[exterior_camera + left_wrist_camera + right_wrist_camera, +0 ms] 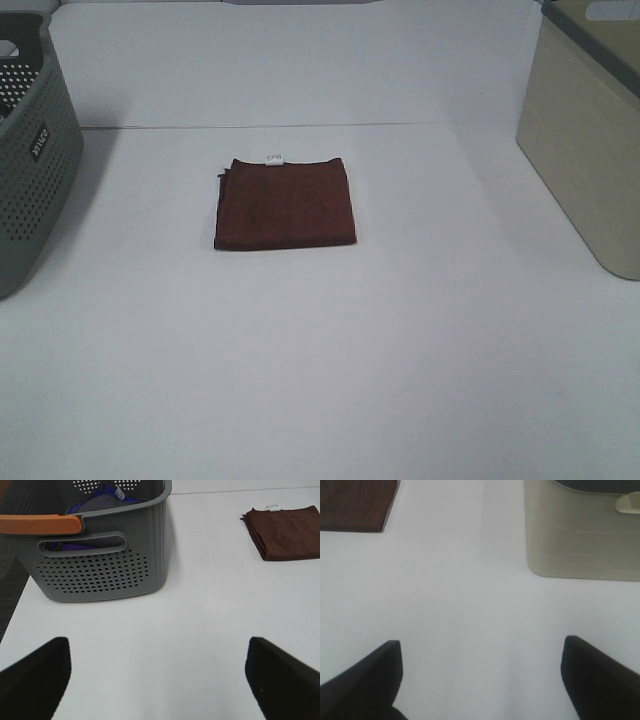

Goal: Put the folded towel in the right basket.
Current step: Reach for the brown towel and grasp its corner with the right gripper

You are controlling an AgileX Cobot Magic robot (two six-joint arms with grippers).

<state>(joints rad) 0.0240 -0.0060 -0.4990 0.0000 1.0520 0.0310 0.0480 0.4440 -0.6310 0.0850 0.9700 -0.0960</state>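
Mia: Where is the dark red-brown folded cloth towel?

Tom: It lies flat in the middle of the white surface. It is between the grey plastic basket with little holes and the big beige smooth plastic basket. It touches neither.

Mia: Which way does it point?

Tom: Its small white tag is on the edge farthest from the high camera. The towel looks almost square, so I cannot pick a long side.

Mia: What do the arm cameras show that the high one does not?

Tom: The left one looks into the grey basket. Blue and grey cloth lies inside, and an orange bar sits by its rim. Only the arm cameras show the pincers. The left pincer is wide open with nothing in it. The right pincer is wide open too, over bare surface, near the beige basket.
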